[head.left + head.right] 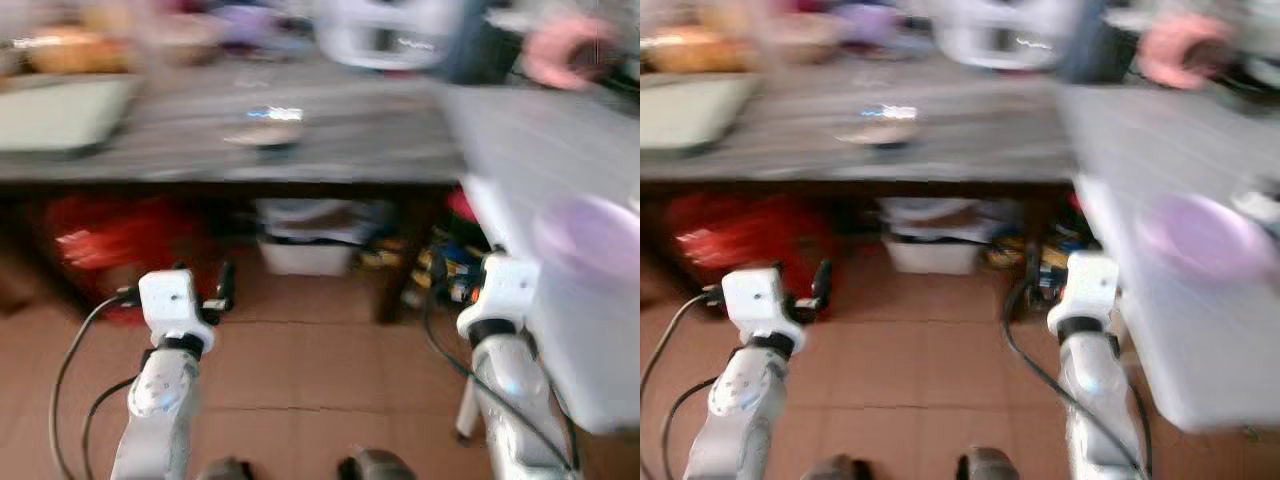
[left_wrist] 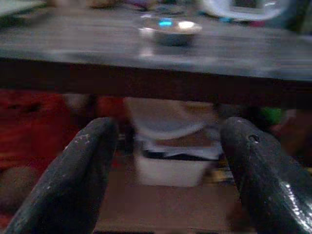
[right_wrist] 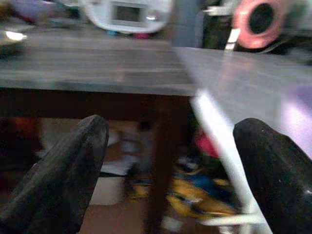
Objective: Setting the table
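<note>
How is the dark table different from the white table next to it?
The dark table is dark wood with a grainy top; the white table is pale and smooth. The dark table runs across the view ahead; the white table stands on the robot's right. A small shiny dish sits on the dark table; a blurry purple thing lies on the white one. Both are flat-topped and meet at a corner.

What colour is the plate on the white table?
Light purple plate, clearest in the right eye view.

Dark grey streaked wooden table [image 1: 350, 140]. White table [image 1: 560, 200] at right, pale purple plate [image 1: 590, 235] on it. Pink ring-shaped object [image 3: 256, 22]. White appliance [image 3: 126, 14]. Red bag [image 1: 110, 240] under table. Reddish-brown tiled floor [image 1: 300, 370]. Shiny silver dish [image 2: 168, 30].
</note>
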`<state>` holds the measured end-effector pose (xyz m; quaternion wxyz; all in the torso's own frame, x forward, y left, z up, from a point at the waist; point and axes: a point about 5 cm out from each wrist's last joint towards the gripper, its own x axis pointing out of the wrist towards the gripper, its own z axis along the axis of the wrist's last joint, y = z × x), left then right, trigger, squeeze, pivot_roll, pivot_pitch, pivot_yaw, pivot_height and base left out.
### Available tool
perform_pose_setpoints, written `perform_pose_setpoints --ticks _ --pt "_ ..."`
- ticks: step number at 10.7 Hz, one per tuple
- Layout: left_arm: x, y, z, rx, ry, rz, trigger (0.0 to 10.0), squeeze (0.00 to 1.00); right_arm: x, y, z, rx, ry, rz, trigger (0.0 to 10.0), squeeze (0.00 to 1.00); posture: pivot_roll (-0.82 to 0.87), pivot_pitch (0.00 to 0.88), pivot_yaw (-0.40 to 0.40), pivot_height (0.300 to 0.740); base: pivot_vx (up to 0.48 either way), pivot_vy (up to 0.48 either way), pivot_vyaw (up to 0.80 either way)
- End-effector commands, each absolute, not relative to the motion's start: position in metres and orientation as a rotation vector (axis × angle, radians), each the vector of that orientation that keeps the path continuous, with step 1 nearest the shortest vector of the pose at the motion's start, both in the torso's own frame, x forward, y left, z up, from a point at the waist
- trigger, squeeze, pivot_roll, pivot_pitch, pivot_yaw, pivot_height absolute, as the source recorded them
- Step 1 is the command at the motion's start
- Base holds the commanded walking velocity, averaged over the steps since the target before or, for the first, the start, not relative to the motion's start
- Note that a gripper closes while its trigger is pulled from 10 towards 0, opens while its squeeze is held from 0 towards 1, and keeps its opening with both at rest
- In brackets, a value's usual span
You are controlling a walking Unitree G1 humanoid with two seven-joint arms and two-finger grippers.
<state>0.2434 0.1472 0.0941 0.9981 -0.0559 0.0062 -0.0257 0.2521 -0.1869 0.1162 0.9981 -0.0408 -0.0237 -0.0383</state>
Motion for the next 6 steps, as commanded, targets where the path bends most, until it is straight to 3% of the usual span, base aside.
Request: perform_pose_setpoints --ticks 1,4,6 --pt "0.241 0.153 0.095 -0.105 0.013 -0.037 10.0 0.0 0.257 -0.183 0.122 -0.08 -0.072 -0.057 10.0 0.0 -0.03 0.101 0.0 0.74 0.0 -0.364 0.0" --pt "0.242 0.15 0.094 -0.11 0.013 -0.038 10.0 0.0 0.264 -0.179 0.137 -0.172 -0.15 0.009 10.0 0.0 -0.04 0.105 -0.006 0.74 0.0 -0.354 0.0" --pt "0.242 0.152 0.094 -0.11 0.013 -0.034 10.0 0.0 0.27 -0.173 0.149 -0.241 -0.216 0.05 10.0 0.0 -0.04 0.109 -0.012 0.74 0.0 0.0 0.0"
